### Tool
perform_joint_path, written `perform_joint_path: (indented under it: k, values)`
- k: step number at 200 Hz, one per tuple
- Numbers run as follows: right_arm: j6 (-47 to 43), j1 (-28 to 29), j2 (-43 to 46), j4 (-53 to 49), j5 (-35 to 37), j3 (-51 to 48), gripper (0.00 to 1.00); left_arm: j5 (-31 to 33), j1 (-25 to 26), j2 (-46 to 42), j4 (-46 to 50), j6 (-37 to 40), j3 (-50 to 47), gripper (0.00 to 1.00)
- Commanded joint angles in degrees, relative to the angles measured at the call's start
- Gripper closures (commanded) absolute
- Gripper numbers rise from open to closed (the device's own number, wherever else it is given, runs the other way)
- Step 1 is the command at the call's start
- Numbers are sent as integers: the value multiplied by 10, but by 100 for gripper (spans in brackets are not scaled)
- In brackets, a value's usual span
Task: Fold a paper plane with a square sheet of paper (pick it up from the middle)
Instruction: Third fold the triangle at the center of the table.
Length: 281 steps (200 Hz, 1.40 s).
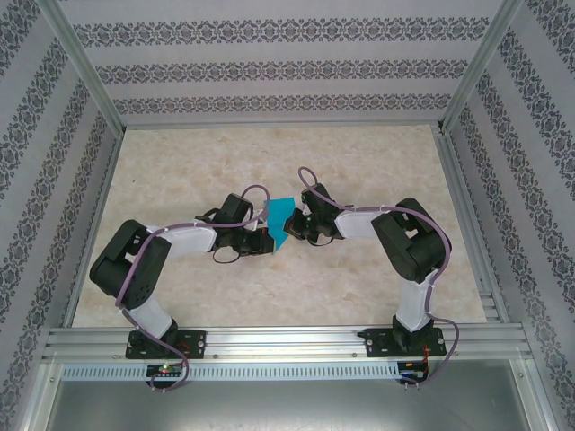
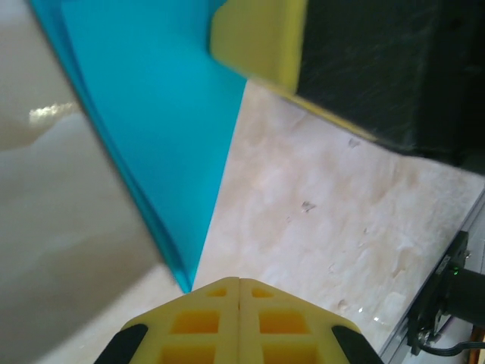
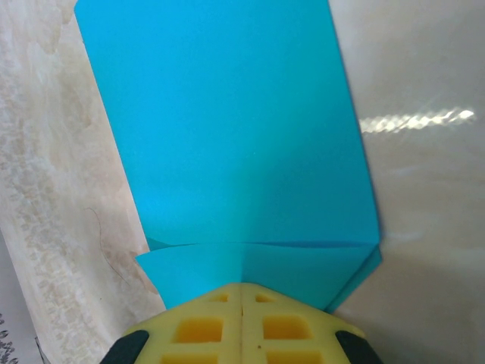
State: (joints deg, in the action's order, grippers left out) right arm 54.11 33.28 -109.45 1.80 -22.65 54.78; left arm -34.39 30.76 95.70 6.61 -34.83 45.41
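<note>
Where the paper [image 1: 281, 220] is sitting: between the two grippers, close to the fingertips of both.
Top view: both arms are bending inward. The left gripper [image 1: 264, 239] and right gripper [image 1: 296, 228] are facing each other almost tip to tip, with the paper showing as a small slanted blue sliver between them.
Right wrist view: the right gripper's yellow fingers are pressing together on the paper's near end. Just ahead of the fingertips, two small flaps are meeting at a centre line under a cross crease, a detail too small to make out from above.
Left wrist view: the left gripper's fingers are lying closed, seam to seam. The paper is narrowing to a point that is ending against the outer slope of one finger, beside the seam, so I cannot tell whether it is being nipped. Stacked layers are showing along its edge, and a right finger [image 2: 258, 38] is overlapping its far end.
Long axis: running from back to front, with the tip pointing at the left fingertips.
Table [image 1: 377, 162]: pale and marbled, catching glare beside the paper.
Room: grey patterned walls [image 1: 269, 67] are closing in three sides, aluminium posts [image 1: 83, 67] are framing them, and purple cables [image 1: 258, 189] are trailing along both arms.
</note>
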Motion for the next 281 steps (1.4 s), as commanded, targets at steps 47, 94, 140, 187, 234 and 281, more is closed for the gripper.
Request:
perform_joint_path:
  k: [47, 94, 140, 187, 234, 281]
  values:
    - [-13, 0, -32, -52, 30, -7, 100, 13, -6, 49, -39, -20, 12, 100]
    - [-57, 10, 22, -8, 12, -1, 100, 48, -6, 58, 9, -1, 4, 100]
    - [-38, 52, 72, 33, 48, -36, 100, 57, -5, 55, 18, 2, 0, 100]
    - [-7, 64, 51, 47, 46, -53, 100, 51, -6, 58, 14, 0, 0, 100]
    - [2, 66, 25, 59, 27, -47, 100, 50, -6, 60, 10, -2, -1, 100]
    - [-5, 61, 17, 40, 26, -43, 100, 52, -6, 62, 18, -3, 1, 100]
